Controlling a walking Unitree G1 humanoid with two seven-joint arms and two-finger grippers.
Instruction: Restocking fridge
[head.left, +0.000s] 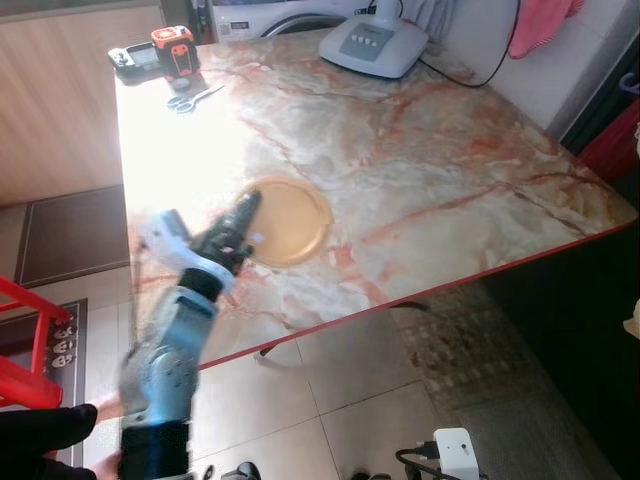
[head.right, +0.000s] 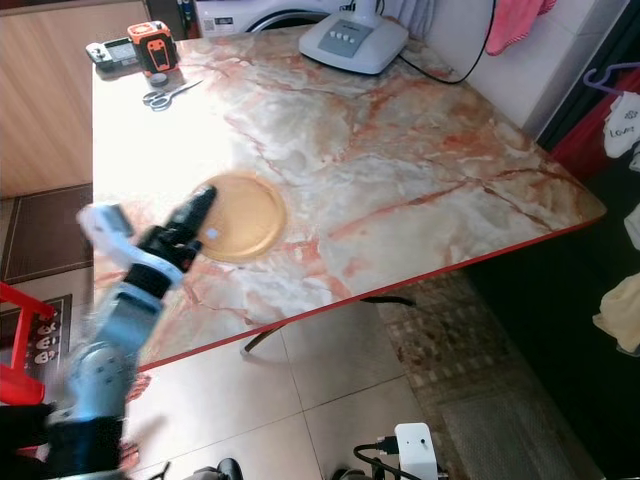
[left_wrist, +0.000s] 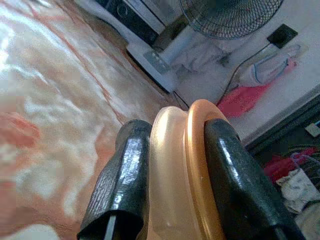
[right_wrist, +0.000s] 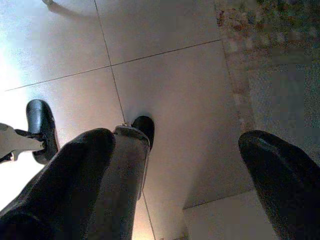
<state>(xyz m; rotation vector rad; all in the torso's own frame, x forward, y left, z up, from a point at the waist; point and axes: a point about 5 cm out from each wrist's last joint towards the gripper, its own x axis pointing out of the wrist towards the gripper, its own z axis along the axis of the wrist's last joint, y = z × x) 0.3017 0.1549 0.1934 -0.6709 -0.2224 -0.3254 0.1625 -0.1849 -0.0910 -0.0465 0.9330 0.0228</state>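
Plate (head.left: 285, 220) above the marble table (head.left: 450, 170) is pinched at its rim by my left gripper (head.left: 240, 215), right gripper (right_wrist: 175, 165) hanging spread, so restocking has barely begun.

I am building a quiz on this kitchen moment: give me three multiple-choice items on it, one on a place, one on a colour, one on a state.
1. Where do the scissors lie?
A. near the table's far left corner
B. on the plate
C. on the floor

2. What colour is the plate?
A. blue
B. yellow-orange
C. black

3. What is the left tool doing?
A. hanging open over the floor
B. pinching the plate's rim
C. holding the scissors

Answers:
1 A, they lie beside the orange and black tape measure at that corner of the marble table.
2 B, the eye views show it so.
3 B, the left wrist view shows the rim between both fingers; it is the right tool that hangs open over the floor.
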